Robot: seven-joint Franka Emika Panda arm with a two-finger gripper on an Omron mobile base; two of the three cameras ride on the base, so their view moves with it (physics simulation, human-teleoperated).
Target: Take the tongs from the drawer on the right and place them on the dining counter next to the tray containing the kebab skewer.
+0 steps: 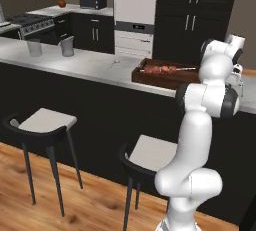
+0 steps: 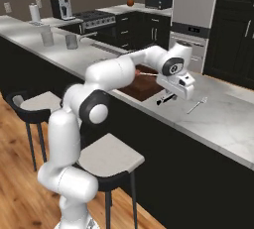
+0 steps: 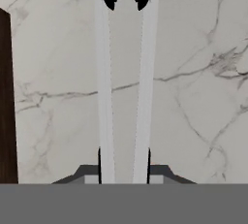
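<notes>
I have the hand [image 2: 165, 99] clamped on the tongs [image 3: 125, 87] over the surface [image 2: 218, 119], just beside the tray [image 2: 136, 90]; next I lower and release them there

No readable text anywhere

The wall oven's control panel [image 1: 134, 26] carries a small bright mark, perhaps a clock display, too blurred to read; the microwave [image 1: 93, 0] and coffee machine [image 2: 62, 8] bear no legible lettering.
</notes>
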